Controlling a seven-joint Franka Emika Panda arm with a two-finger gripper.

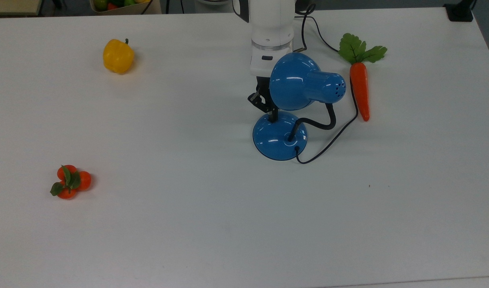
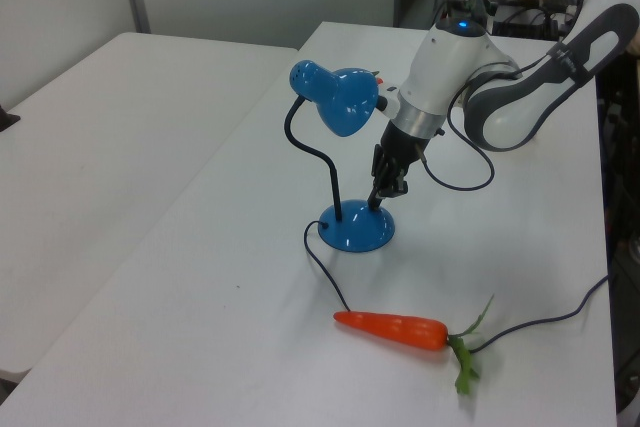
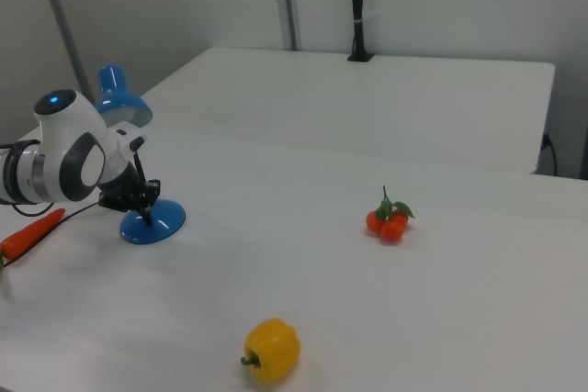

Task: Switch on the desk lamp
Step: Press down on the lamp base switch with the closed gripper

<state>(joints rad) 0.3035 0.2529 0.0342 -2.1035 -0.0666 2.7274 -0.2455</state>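
Note:
The desk lamp stands right of the table's middle in the top view: blue dome shade (image 1: 296, 82), black bendy neck (image 1: 322, 125), round blue base (image 1: 279, 138), black cord (image 1: 333, 138). My gripper (image 1: 273, 117) reaches down under the shade's left rim, its fingers shut into one narrow tip. That tip rests on the far edge of the base and covers the small black switch. In the left view the gripper (image 2: 377, 202) meets the base (image 2: 355, 232) from the right. In the right view the gripper (image 3: 147, 197) stands just above the base (image 3: 152, 224). No glow shows under the shade.
A carrot (image 1: 359, 90) lies right of the lamp beside the cord. A yellow pepper (image 1: 117, 56) sits at the far left, and a cluster of small tomatoes (image 1: 70, 182) at the near left. The arm's own cable (image 1: 308, 22) loops behind the shade.

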